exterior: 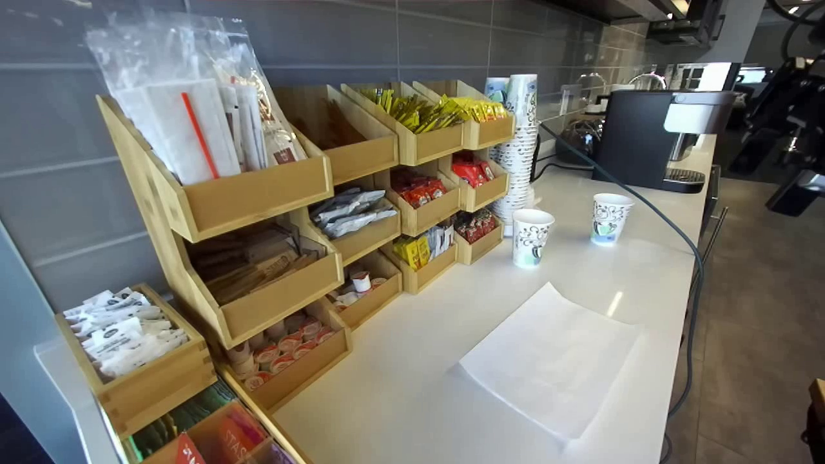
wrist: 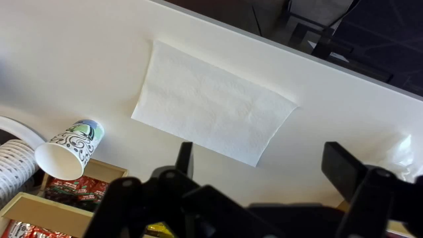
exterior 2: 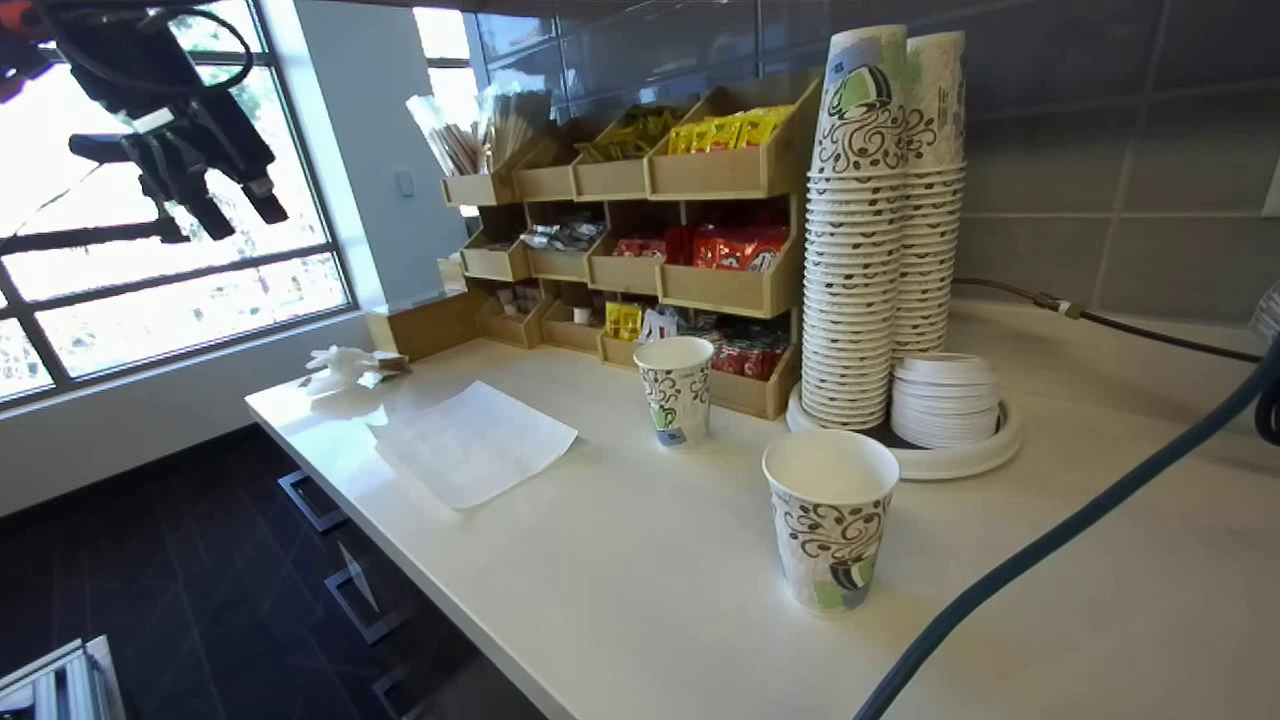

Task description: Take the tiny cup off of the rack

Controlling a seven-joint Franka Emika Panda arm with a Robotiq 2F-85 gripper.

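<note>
Jaws spread wide, tiny cup [exterior: 361,282] well apart and lower, in the bottom row of the rack [exterior: 368,240]

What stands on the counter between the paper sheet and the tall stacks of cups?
A single upright paper cup; both exterior views and the wrist view show it.

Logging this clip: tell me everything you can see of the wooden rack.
The rack is pale wood, apparently plywood, with three tiers of four open-front bins. It stands upright on the white counter beside the tiled wall; wall contact is hidden. The top tier holds a clear bag and yellow packets; the middle, silver packets and red packets; the bottom, reddish-topped tubs, a pale tiny cup and more packets. Brown items elsewhere are hard to name. The open gripper is apart from it.
</note>
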